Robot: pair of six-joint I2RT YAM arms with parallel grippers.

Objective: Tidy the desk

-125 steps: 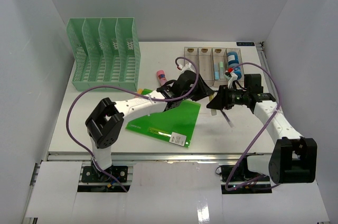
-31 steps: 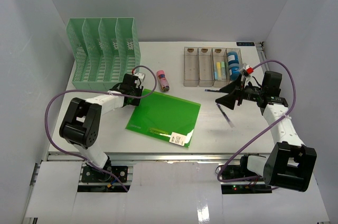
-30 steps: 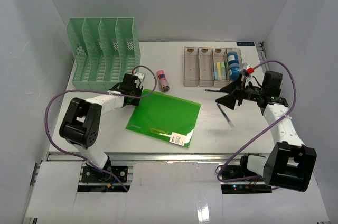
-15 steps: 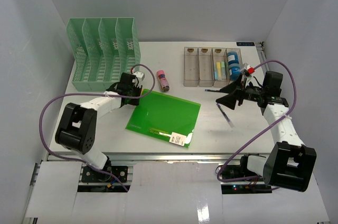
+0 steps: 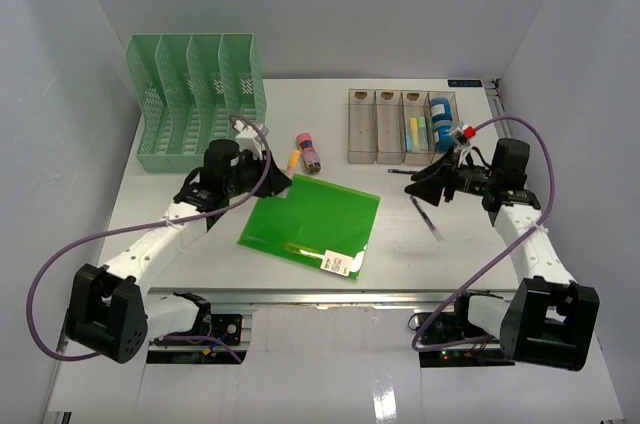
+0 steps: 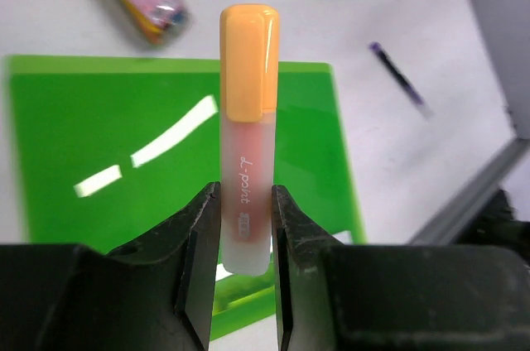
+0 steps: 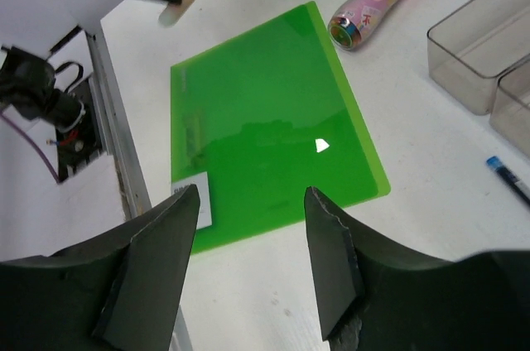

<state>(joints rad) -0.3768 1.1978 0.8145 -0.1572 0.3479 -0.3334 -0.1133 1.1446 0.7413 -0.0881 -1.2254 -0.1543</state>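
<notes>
My left gripper is shut on an orange-capped highlighter, holding it above the back left corner of the green folder on the white desk. In the left wrist view the highlighter stands between the two fingers of my left gripper, cap pointing away, over the folder. My right gripper hovers open and empty right of the folder. In its own view the right gripper looks down on the folder.
A pink tube lies behind the folder. A blue pen and a purple pen lie on the desk near my right gripper. A clear compartment tray stands at the back right, a green file rack at the back left.
My left arm has swung to the left from the folder's back corner, with the highlighter now showing in its grip. My right gripper's jaws have widened a little.
</notes>
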